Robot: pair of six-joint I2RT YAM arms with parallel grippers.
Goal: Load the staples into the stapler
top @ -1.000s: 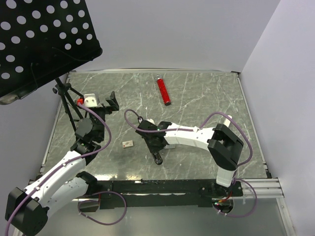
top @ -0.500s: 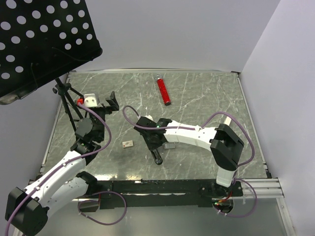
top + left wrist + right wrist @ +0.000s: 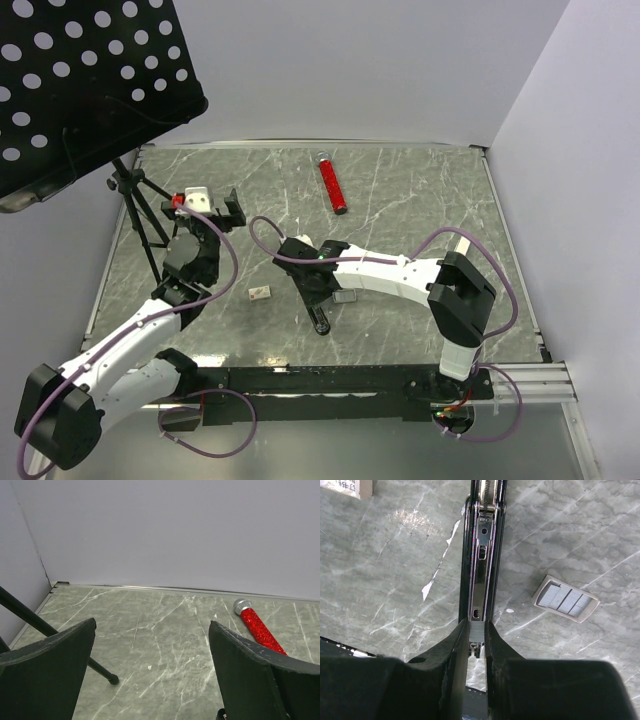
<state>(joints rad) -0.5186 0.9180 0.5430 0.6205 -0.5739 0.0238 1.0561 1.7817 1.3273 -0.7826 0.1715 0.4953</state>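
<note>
Grey-green marbled tabletop fills the scene, closed in by pale walls. At its middle the right gripper (image 3: 476, 635) is down low, its jaws pinched narrowly on the staples (image 3: 476, 628), a ribbed silver strip sitting at the near end of the metal channel of the stapler (image 3: 482, 565). That channel runs off toward 12 o'clock in the wrist view. A small tray (image 3: 565, 599) of more grey strips lies at 2 o'clock, just beside the stapler, and a beige box piece (image 3: 355, 487) lies at 11 o'clock. From above, a red tube (image 3: 332, 185) lies well apart at 12 o'clock. At 10 o'clock the left gripper (image 3: 210, 205) hangs raised, jaws spread wide and holding nothing, near a black tripod (image 3: 140, 215).
</note>
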